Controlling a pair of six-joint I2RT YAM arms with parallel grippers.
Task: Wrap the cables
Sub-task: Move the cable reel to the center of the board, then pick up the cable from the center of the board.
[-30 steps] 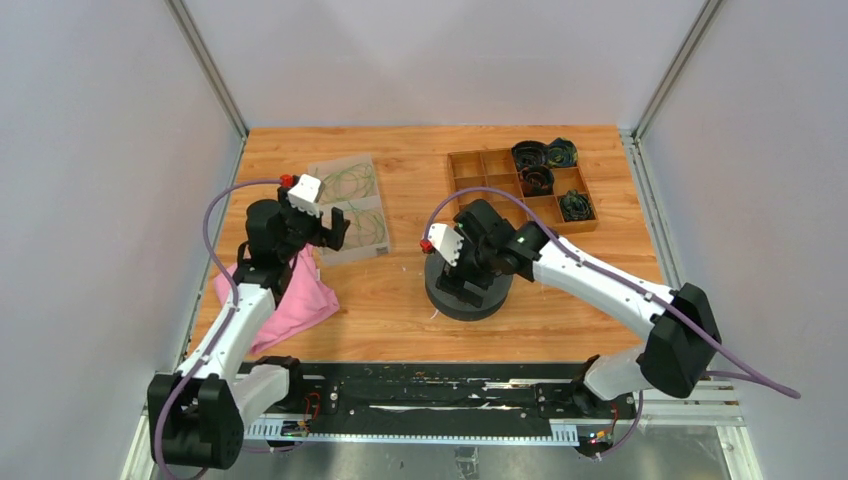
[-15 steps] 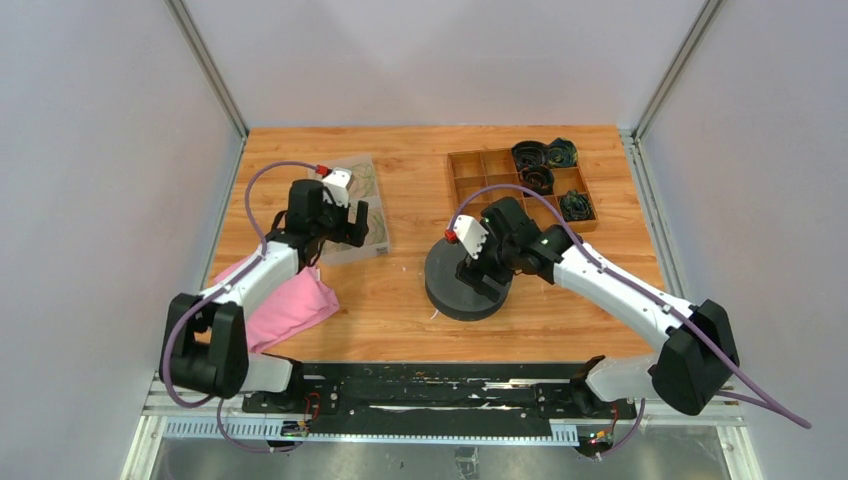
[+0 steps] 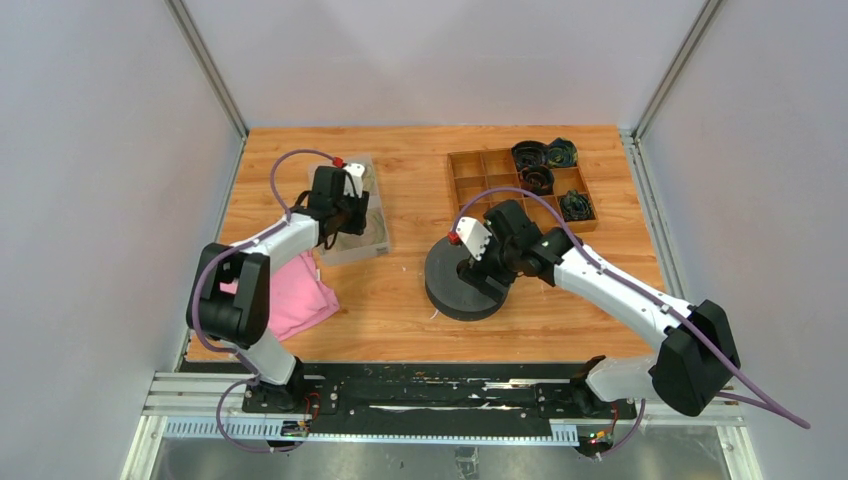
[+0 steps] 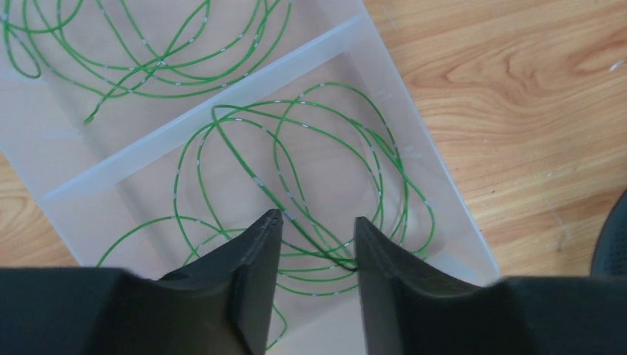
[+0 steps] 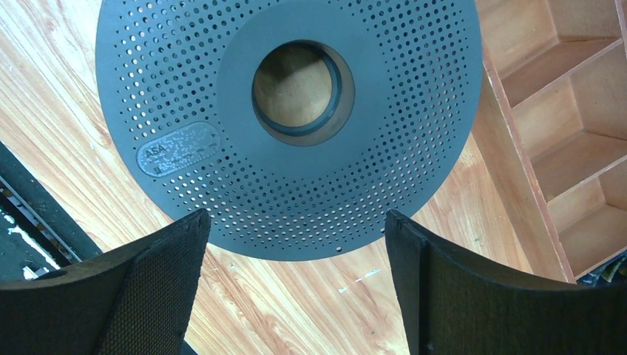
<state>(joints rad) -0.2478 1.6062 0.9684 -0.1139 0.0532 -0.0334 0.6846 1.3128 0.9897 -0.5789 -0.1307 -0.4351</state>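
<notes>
Arm (image 3: 283,233) outstretched, left gripper (image 4: 316,225) over cables (image 4: 255,180)

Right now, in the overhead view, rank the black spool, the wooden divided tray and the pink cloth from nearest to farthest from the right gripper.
1. black spool: directly beneath the right gripper.
2. wooden divided tray: just behind it, toward the right.
3. pink cloth: far across on the left, by the near edge.

Plain pale grey walls (image 3: 430,60) are enclosing a wooden worktop (image 3: 410,170) on three sides, metal posts (image 3: 210,70) are standing at its far corners, and soft even light is falling across it.
</notes>
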